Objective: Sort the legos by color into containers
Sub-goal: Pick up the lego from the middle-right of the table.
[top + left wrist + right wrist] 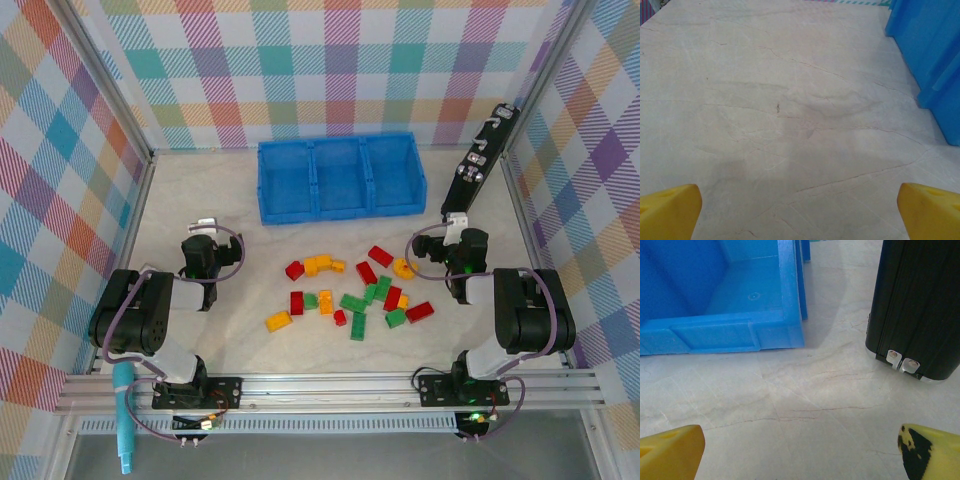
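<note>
The legos [352,302] look light, stiff and slick, best pinched across flat sides; both pairs of jaws stand apart.

The left end effector [800,212] hangs over the pale, veined counter [790,100], its yellow fingertips [670,207] spread wide apart at the lower corners. Ahead and to its right stands the outer wall of the blue tray [935,60].

The tray [340,212] is sitting near the far edge of the table [190,200], its three compartments running left to right. The legos [352,302] are lying scattered in front of it, nearer the near edge. The long device [478,165] is stretching along the right edge, just right of the tray.
</note>
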